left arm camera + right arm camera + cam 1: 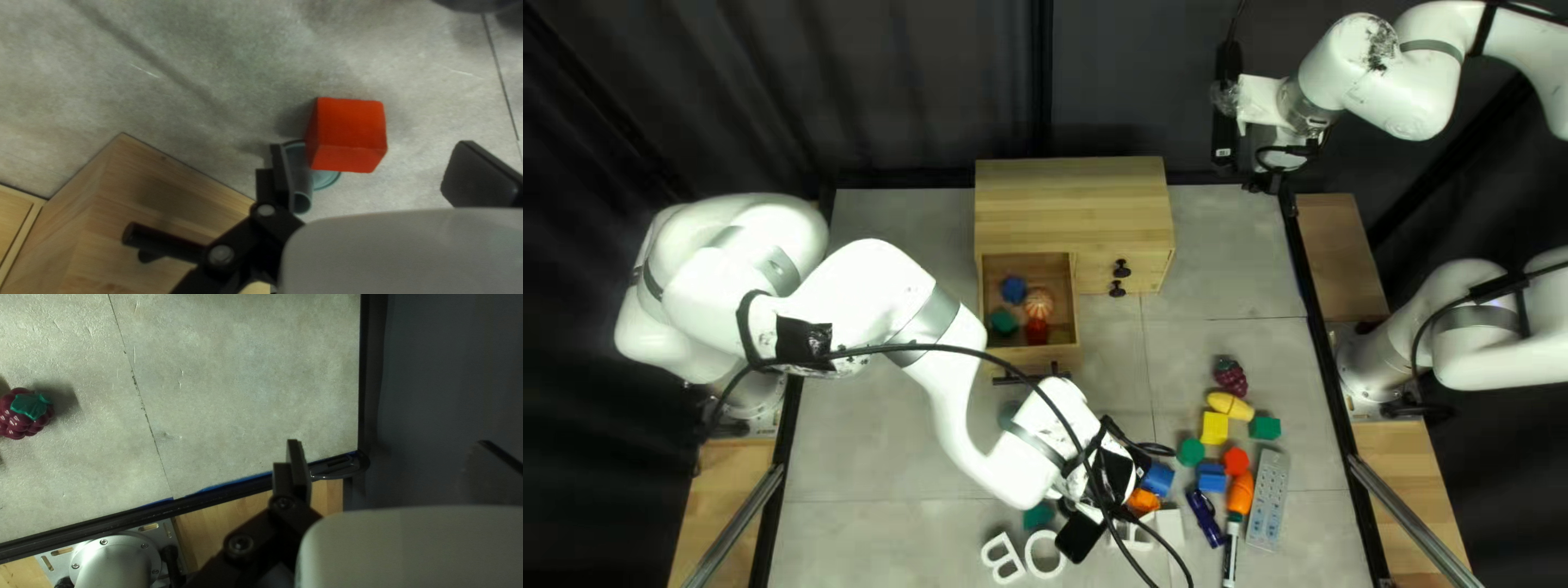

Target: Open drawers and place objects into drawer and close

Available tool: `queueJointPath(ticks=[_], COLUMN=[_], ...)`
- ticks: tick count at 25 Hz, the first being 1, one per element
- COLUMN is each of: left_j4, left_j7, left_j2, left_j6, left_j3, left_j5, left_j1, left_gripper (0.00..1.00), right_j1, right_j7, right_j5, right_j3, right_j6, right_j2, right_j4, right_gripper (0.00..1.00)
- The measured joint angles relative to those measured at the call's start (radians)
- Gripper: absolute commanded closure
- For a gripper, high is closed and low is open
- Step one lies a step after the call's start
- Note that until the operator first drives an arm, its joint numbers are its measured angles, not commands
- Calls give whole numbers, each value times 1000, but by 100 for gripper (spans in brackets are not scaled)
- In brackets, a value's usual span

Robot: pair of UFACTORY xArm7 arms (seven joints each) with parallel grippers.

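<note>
Black and parted wide, the fingers of the robot's left end effector (373,160) have nothing gripped; a plain red cube (348,130) lies ahead, between their lines, nearer one finger. A teal round-based piece (328,180) overlaps it in the left wrist view; whether they touch, I can't tell.

What worries me is that piece: closing from here, a finger could land on it, tip it and knock the cube askew. The wooden drawer front with its black bar handle (163,242) is close too, so a low swing might bump or shove it. And the open wooden drawer (989,272) is already partly filled; a cube set on top of the others could stand proud and jam the closing.

Counting outward: four things sit in that drawer, one blue, one green, one red, one orange and striped. Its pale wooden chest (1073,191) shows two small black knobs. At the right of the bench (882,479) I count one dark berry (1231,377), two yellow pieces, one a cube (1214,427), and one pale grey remote control (1269,501). The right end effector (389,457) hangs open and empty, well away.
</note>
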Motion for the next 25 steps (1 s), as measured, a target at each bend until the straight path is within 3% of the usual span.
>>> queueJointPath(ticks=[3, 11, 13, 14, 18, 19, 20, 25], left_j4=[-13, -42, -46, -49, -69, -73, -78, -89], left_j7=[1, 9, 11, 13, 23, 25, 28, 35], left_j2=[-2, -9, -9, -9, -18, -20, -23, -28], left_j6=[-12, -44, -50, -55, -77, -82, -87, -103], left_j3=[-1, -5, -6, -6, -11, -12, -14, -16], left_j5=[-2, -7, -8, -9, -15, -16, -17, -18], left_j1=[5, 22, 25, 27, 40, 44, 47, 55], left_gripper=[47, 23, 22, 16, 15, 43, 100, 100], right_j1=[0, 0, 0, 0, 0, 0, 0, 0], right_j7=[0, 0, 0, 0, 0, 0, 0, 0], right_j5=[0, 0, 0, 0, 0, 0, 0, 0], right_j3=[0, 0, 0, 0, 0, 0, 0, 0], right_j6=[0, 0, 0, 0, 0, 0, 0, 0], right_j2=[0, 0, 0, 0, 0, 0, 0, 0], right_j4=[0, 0, 0, 0, 0, 0, 0, 0], right_gripper=[0, 0, 0, 0, 0, 0, 0, 0])
